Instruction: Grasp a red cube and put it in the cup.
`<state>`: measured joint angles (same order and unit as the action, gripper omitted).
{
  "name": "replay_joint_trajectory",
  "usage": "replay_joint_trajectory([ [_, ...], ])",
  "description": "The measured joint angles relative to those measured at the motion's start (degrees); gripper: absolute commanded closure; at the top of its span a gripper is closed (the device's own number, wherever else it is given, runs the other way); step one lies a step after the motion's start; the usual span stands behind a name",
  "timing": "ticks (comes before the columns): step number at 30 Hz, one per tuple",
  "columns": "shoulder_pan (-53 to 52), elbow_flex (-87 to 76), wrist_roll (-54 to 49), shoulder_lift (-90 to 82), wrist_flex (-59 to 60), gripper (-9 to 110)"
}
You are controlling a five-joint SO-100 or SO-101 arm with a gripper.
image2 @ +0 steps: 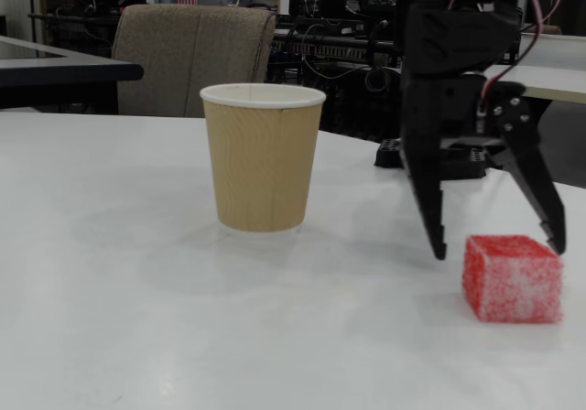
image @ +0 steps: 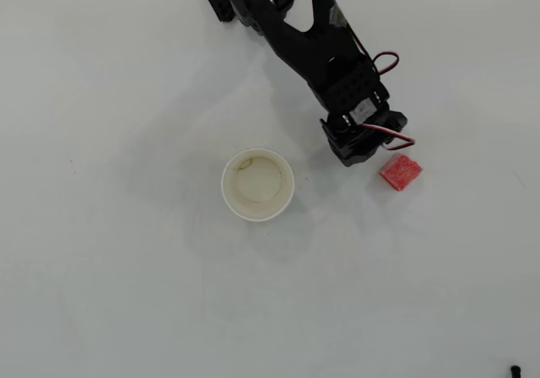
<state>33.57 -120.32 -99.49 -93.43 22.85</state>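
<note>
cup (image2: 263,158) left, red cube (image2: 511,278) right
</note>
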Motion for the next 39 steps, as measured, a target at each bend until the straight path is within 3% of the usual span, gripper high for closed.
replay_joint_trajectory([
  [20, -5.4, 0.4, -0.1, 0.0, 0.0, 68],
  [39, -6.7, 12.0, -0.1, 9.8, -3.6, 68],
])
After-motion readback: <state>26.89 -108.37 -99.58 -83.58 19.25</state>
